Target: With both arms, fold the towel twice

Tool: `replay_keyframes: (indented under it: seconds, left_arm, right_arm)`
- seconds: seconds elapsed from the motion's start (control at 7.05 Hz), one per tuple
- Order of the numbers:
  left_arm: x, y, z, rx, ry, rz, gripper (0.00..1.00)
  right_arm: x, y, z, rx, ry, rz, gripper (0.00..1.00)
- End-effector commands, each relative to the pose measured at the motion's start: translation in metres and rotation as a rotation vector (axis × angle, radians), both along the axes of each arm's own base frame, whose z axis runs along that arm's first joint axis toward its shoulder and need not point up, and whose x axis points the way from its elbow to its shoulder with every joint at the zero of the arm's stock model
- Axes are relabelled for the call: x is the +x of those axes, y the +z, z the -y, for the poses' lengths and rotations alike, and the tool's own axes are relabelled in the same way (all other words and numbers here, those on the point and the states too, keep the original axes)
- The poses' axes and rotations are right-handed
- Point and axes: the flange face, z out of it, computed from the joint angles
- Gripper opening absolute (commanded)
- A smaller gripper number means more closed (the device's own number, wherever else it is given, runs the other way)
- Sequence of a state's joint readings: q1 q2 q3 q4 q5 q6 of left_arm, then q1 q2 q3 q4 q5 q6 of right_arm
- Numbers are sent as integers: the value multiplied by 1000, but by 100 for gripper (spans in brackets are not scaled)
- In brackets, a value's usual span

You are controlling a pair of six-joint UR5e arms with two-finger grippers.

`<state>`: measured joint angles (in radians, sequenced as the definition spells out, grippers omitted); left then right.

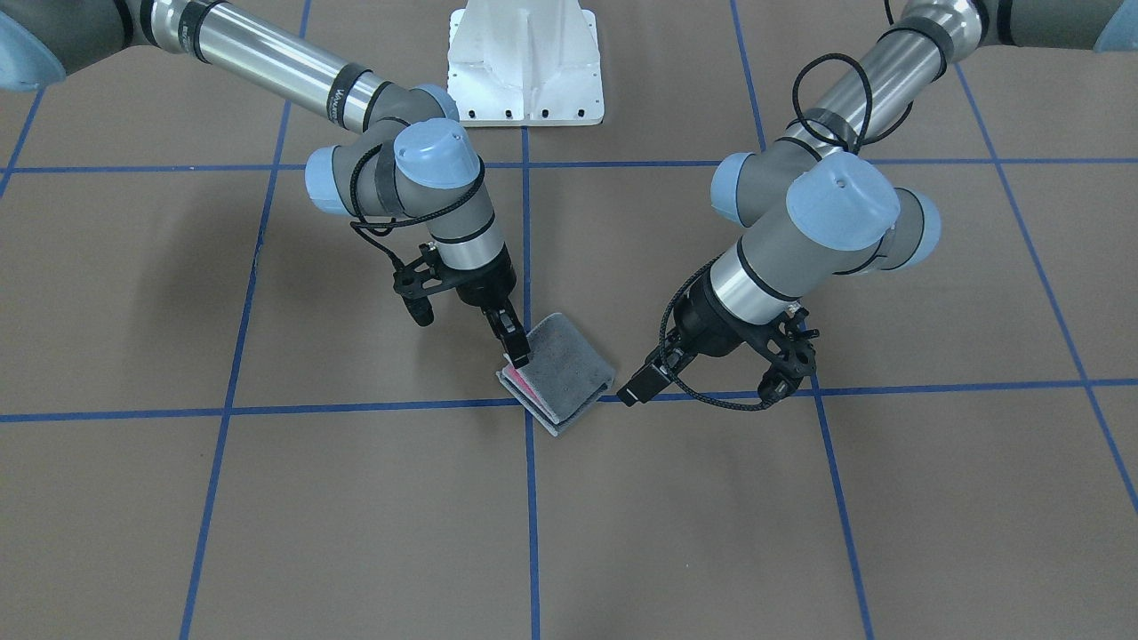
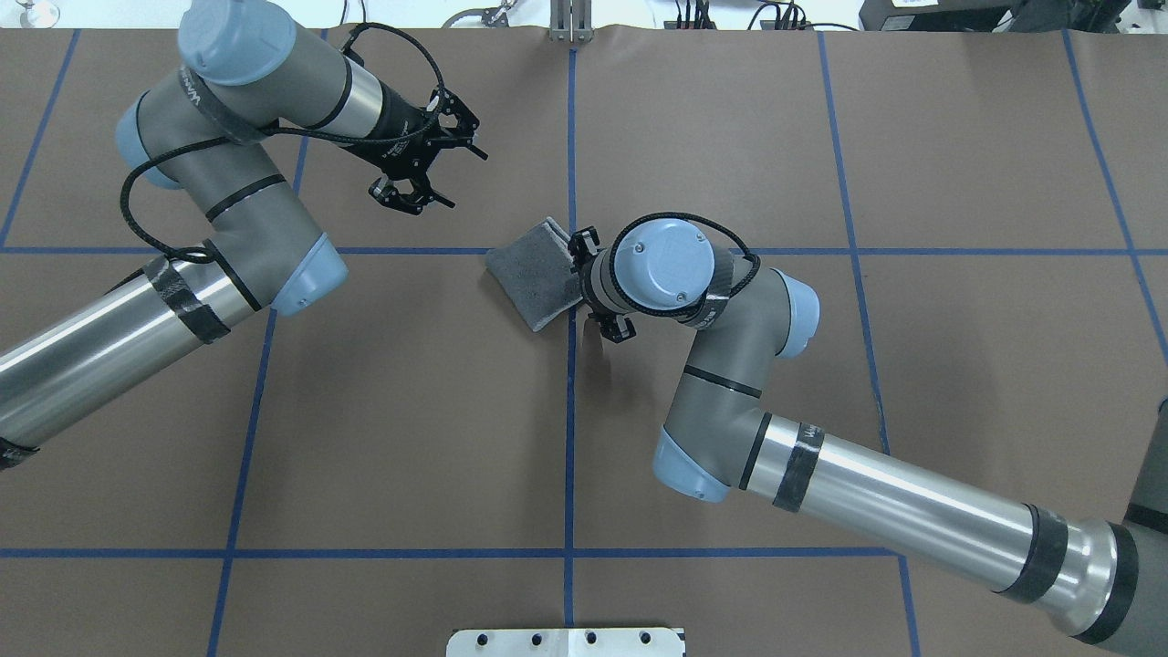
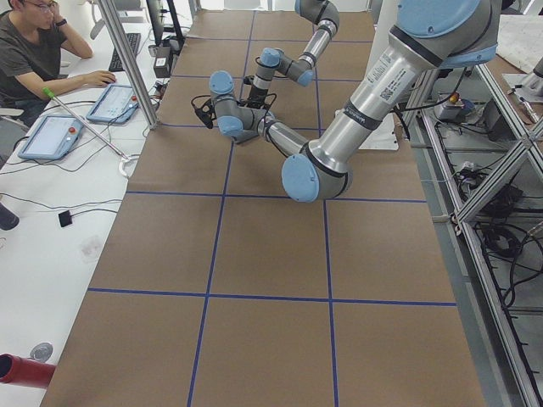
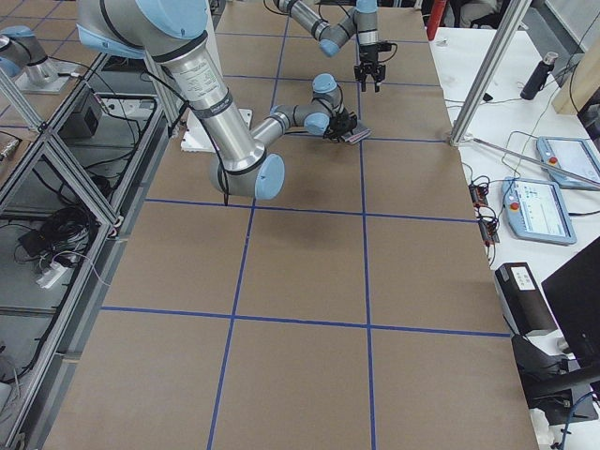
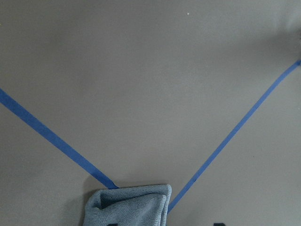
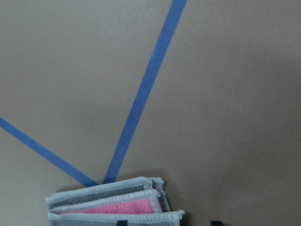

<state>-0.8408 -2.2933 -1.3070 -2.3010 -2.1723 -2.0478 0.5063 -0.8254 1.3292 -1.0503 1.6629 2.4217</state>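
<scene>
The towel (image 1: 569,360) lies folded into a small stack on the brown table, dark grey face up. Pink shows between the layers at its open edge in the right wrist view (image 6: 113,207). It also shows in the front view. My right gripper (image 1: 514,351) stands over the towel's open edge, with one fingertip on top of it and the jaws apart. My left gripper (image 1: 637,388) hangs beside the towel's folded edge, apart from it, open and empty.
The white pedestal base (image 1: 524,71) stands at the robot's side of the table. Blue tape lines (image 1: 531,498) cross the table, and two meet under the towel. An operator (image 3: 34,51) sits at a side desk with tablets (image 3: 51,136).
</scene>
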Motion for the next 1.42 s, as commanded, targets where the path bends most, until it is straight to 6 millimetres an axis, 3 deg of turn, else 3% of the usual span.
replay_keyframes:
  seconds: [0.0,0.14,0.57,0.85,1.28]
  left_arm:
    - [2,0,-1,-1,3,0,74]
    - [2,0,-1,-1,1,0,74]
    - [4,1,-2,-2,4,1,74]
    - [4,2,-2,-3,3,3,74]
    - [4,3,-2,-4,1,4,74]
  right_arm:
    - [-2,6,-2,-8,-1,-8,67]
    - [-3,8,-1,-9,-1,-10,64]
    - [-2,7,0,-15,4,-8,11]
    - [-2,4,0,-14,5,-3,0]
    - [-2,0,0,-8,2,4,0]
